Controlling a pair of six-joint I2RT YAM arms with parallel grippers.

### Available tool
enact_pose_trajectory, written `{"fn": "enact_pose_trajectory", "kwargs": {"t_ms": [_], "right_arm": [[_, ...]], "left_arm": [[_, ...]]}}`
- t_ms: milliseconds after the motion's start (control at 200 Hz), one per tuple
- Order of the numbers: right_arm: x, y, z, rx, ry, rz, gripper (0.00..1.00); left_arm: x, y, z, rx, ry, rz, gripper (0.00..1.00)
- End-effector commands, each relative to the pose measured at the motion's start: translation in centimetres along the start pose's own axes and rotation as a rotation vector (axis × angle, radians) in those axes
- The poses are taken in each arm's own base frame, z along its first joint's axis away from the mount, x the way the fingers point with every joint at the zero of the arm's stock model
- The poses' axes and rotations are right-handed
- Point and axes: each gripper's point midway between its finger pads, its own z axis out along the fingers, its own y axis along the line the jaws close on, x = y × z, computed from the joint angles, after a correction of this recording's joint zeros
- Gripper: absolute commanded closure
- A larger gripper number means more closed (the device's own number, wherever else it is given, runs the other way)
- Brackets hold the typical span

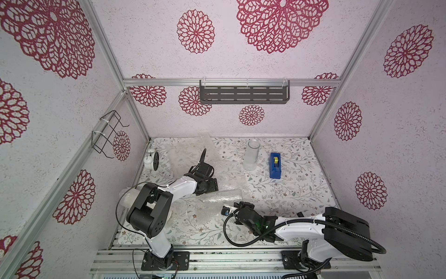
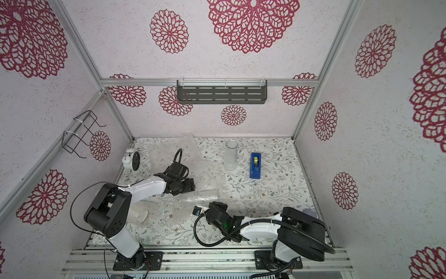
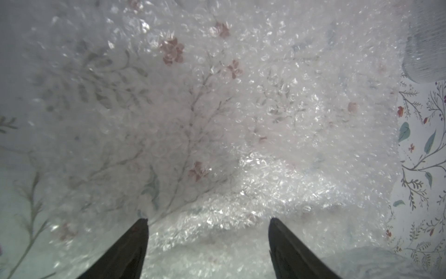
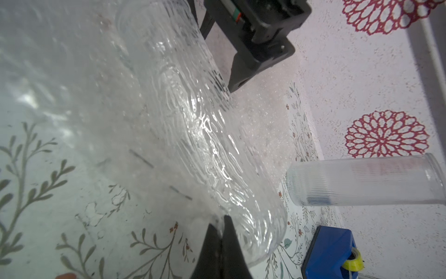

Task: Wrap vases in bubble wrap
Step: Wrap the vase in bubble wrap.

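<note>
- Nearest, by the front edge: white vase (image 2: 139, 214), mostly hidden under the left arm (image 2: 144, 187), seemingly under wrap; too little in view to say more
- Next, right claw (image 4: 218, 223): clenched tight, nipping what looks like a fold of bubble wrap (image 3: 217, 108) at its tips, right beside the ribbed glass (image 4: 193, 125)
- Ribbed glass: lies on its side on the table (image 1: 289, 193), on the wrap, only partly swathed
- Probably hard, slick and breakable; free to roll on its side, so better steadied by the body than by the rim
- Bubble wrap: light, limp and crinkly, likely to spring open once let go; best taken by a free edge or corner and drawn over the glass
- Just beyond, left claw (image 3: 208, 221): released, prongs spread wide, grasping nothing, poised low over a flat stretch of wrap
- Farther back: frosted vase (image 1: 251, 157), upright and bare, at the wrap's far edge, touching or just beside, cannot tell which; tall and narrow, so probably easy to tip
- Near it but apart: blue tape dispenser (image 1: 275, 166)
- At the back left: more sheets of wrap, and an alarm clock (image 1: 151, 158) close to the wall
</note>
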Motion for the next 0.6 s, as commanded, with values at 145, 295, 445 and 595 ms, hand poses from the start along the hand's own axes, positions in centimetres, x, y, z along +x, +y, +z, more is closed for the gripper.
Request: {"fn": "enact_pose_trajectory", "kwargs": {"t_ms": [145, 295, 445, 595], "right_arm": [[-1.1, -3.4, 1.1, 0.097, -0.004, 0.117, 1.00], [-0.9, -4.1, 1.5, 0.118, 0.005, 0.133, 1.00], [-1.3, -4.7, 1.8, 0.136, -0.001, 0.147, 1.00], [-1.1, -5.5, 2.3, 0.165, 0.016, 0.161, 0.99]], "left_arm": [[-0.2, -0.1, 0.4, -0.019, 0.000, 0.033, 0.19], [-0.3, -0.3, 0.5, -0.015, 0.001, 0.038, 0.19], [-0.5, -0.4, 0.4, -0.012, -0.006, 0.043, 0.19], [-0.5, -0.3, 0.2, -0.014, -0.008, 0.046, 0.19]]}}
